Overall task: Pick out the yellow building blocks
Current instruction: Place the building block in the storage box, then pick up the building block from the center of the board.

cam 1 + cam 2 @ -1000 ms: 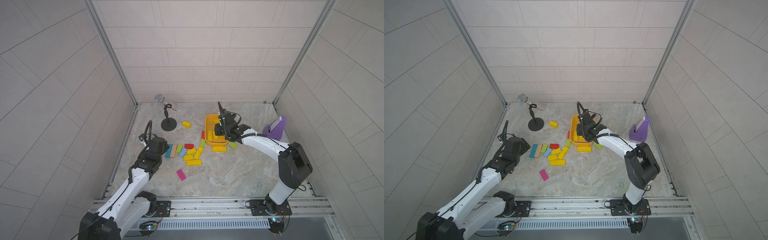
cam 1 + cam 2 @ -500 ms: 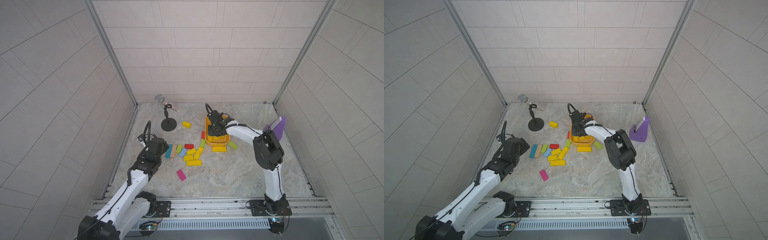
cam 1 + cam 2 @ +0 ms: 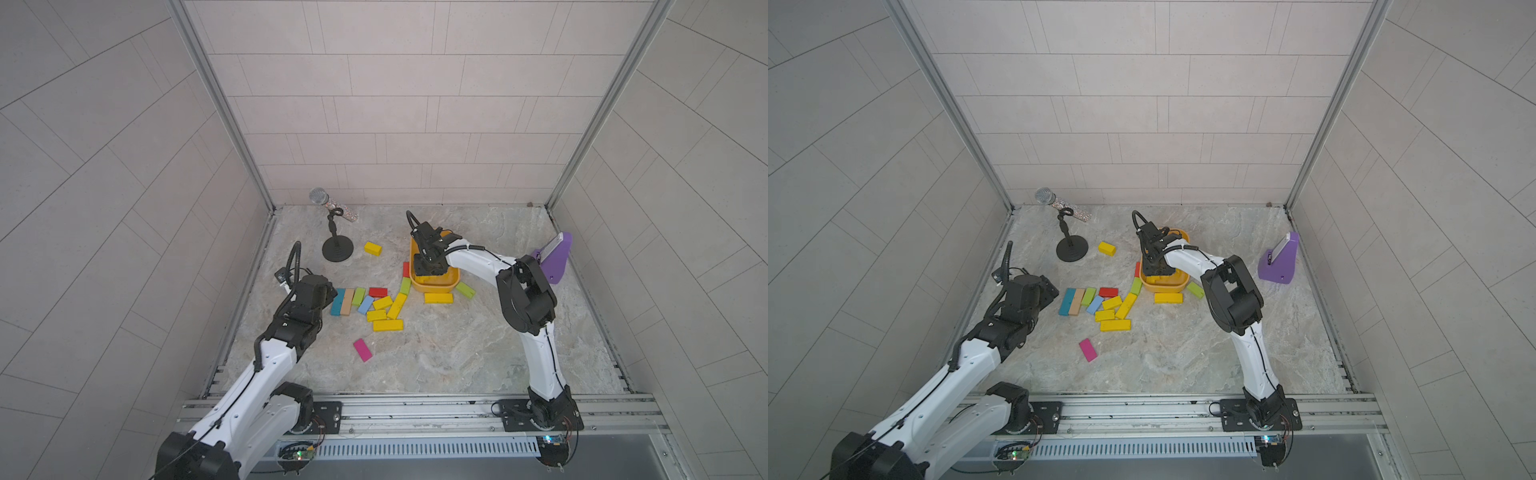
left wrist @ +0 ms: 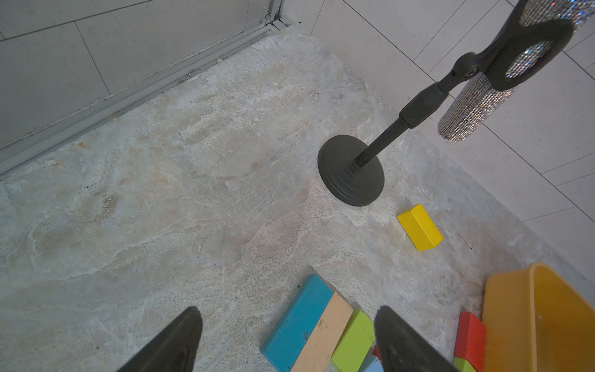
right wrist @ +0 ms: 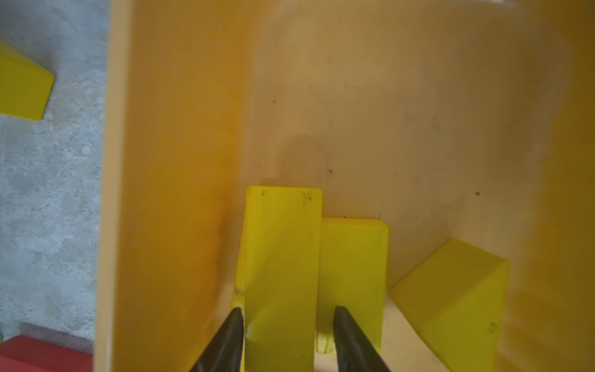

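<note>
Three yellow building blocks [image 5: 281, 257] show only in the right wrist view, lying inside the orange tub [image 5: 180, 161]: two bars side by side and a wedge-like piece [image 5: 457, 296] close by. Both top views hide them behind the right gripper [image 3: 428, 272], which dips into the tub, its elbow raised and forearm sloping down across the marble table [image 3: 457, 353]. Its fingers [image 5: 225, 338] straddle the bar nearest the tub wall, one at its edge, the other a sliver off, so the claw stands slightly apart, not clamped. Top views add six more yellow blocks on the table: one alone by the microphone stand [image 3: 337, 249], four clustered among coloured bars [image 3: 358, 297], one just in front of the tub. Only the lone one reaches the left wrist view. Left gripper [image 4: 287, 309] hovers low beside the teal block [image 4: 297, 325], claw wide apart
</note>
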Motion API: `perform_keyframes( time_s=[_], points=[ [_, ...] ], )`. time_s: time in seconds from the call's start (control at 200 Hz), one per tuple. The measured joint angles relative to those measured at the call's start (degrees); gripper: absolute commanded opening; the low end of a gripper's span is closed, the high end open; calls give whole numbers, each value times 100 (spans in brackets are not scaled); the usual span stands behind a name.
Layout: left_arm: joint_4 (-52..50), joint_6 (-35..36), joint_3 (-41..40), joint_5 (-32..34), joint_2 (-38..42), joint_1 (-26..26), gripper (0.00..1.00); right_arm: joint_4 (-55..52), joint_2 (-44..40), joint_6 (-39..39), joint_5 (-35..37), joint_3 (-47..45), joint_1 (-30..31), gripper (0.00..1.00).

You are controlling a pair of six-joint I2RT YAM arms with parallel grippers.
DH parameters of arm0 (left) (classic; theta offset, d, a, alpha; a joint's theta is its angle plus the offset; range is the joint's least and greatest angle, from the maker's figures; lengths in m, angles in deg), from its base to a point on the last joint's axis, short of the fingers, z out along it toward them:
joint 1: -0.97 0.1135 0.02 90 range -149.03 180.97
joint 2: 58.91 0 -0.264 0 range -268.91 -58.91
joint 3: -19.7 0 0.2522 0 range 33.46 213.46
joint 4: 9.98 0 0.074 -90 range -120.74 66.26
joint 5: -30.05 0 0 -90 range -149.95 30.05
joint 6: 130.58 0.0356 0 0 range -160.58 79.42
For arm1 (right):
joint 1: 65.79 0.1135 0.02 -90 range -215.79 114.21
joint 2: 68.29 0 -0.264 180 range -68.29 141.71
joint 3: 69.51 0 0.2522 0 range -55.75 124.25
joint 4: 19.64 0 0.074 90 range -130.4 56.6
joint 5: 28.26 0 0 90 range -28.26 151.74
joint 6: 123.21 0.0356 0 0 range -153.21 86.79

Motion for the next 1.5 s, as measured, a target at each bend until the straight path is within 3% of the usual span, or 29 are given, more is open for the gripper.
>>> perform_keyframes(
  time_s=[0.22,0.45,0.746,0.916,1.116,1.236,1.386,1.501],
  points=[
    [33,122,0,-63,-4,0,87,-15,-612,-142,72,-317,-31,51],
    [365,413,-17,-474,-90,2,85,844,-2382,-245,247,-1917,-37,47],
    [876,927,-90,-1338,-256,0,79,1565,-3475,-227,361,-3716,-297,44],
    [1176,1360,-103,-2168,-553,0,74,1812,-3866,-247,470,-4011,-487,43],
    [1276,2380,-83,-3779,-1058,-85,71,2017,-4105,-264,509,-4033,-787,43],
    [1016,3292,48,-4509,-1161,-520,72,2059,-4107,-284,494,-4033,-942,43],
    [560,4623,249,-4843,-1161,-1099,74,2070,-4107,-299,450,-4033,-986,43],
    [81,5525,411,-4876,-1239,-1169,74,2079,-4107,-299,428,-4037,-990,43]
  ],
)
